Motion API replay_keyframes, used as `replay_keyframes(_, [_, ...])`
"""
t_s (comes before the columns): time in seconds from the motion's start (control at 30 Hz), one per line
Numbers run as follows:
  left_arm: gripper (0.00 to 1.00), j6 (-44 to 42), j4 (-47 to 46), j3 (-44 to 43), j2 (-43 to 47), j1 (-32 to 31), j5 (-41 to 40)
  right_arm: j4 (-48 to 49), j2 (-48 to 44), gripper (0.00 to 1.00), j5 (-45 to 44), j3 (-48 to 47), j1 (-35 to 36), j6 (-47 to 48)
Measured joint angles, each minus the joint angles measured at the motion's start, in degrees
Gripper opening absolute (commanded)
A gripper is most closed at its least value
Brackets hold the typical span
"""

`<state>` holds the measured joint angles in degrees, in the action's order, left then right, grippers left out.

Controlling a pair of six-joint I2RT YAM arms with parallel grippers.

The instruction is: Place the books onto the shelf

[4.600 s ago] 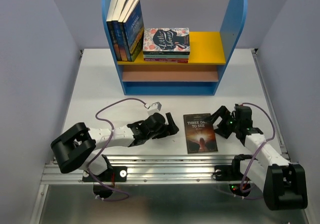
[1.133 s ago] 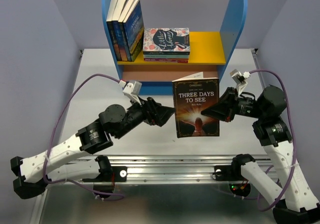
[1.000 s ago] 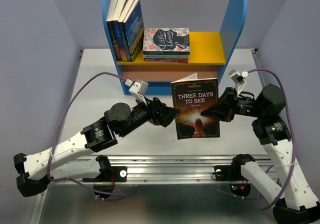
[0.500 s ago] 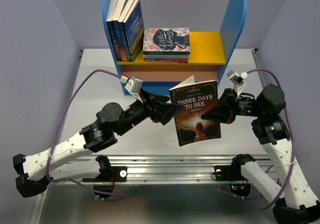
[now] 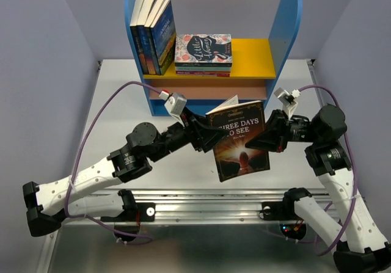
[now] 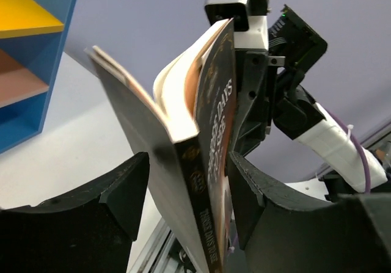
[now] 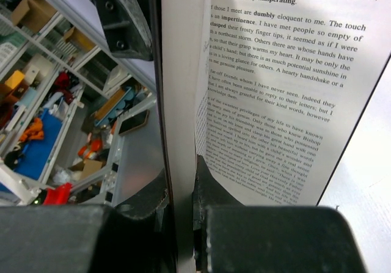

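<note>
The "Three Days to See" book (image 5: 239, 145) hangs tilted in the air in front of the shelf (image 5: 292, 22). My right gripper (image 5: 264, 140) is shut on its page edge; the right wrist view shows both fingers (image 7: 211, 187) pinching a block of pages (image 7: 181, 71) while one page (image 7: 275, 90) fans open. My left gripper (image 5: 206, 135) reaches in from the left. Its jaws straddle the book's spine (image 6: 198, 181) in the left wrist view, with a gap between the left finger (image 6: 122, 193) and the back cover. Several books (image 5: 153, 35) stand on the yellow board at the left.
A floral-covered stack (image 5: 203, 50) lies flat on the yellow board beside the standing books. The tan lower board (image 5: 183, 93) is partly hidden behind the held book. The left arm's purple cable (image 5: 101, 111) loops over the white table (image 5: 116, 96).
The book, flat on the table at first, is lifted and now tilts more. My left gripper has moved in round its spine, and its jaws have narrowed. The right grip has closed on the book.
</note>
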<state>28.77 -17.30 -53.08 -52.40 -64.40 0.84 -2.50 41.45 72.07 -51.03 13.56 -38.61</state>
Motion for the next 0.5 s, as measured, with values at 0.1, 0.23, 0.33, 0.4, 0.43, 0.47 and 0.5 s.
replay_keyframes(0.1, [0.48,-0.5,-1.5,-0.4,-1.5,0.0,2.3,0.0,0.3,0.01,0.2,0.3,0.0,0.2])
replay_keyframes(0.23, [0.12,-1.3,-1.2,-2.4,-4.9,0.0,4.5,-0.1,0.5,0.01,0.3,0.3,0.0,1.1])
replay_keyframes(0.33, [0.00,-1.9,-0.2,-4.4,-6.1,0.2,4.6,-1.6,0.6,0.01,-0.5,0.2,-0.1,3.2])
replay_keyframes(0.4, [0.00,-2.2,0.6,-4.7,-6.0,0.1,3.9,-2.8,1.0,0.30,-0.8,-0.4,0.0,4.7])
replay_keyframes(0.43, [0.00,-2.2,0.8,-4.7,-5.9,0.1,3.6,-4.0,1.1,0.43,-1.2,-0.8,0.0,5.7])
replay_keyframes(0.47, [0.00,-2.2,0.9,-4.7,-5.8,0.1,3.3,-5.5,1.1,0.99,-2.0,-1.1,0.0,6.5])
replay_keyframes(0.5, [0.00,-2.3,1.2,-4.7,-5.6,0.1,3.1,-6.7,1.1,0.99,-2.5,-1.6,0.0,7.8])
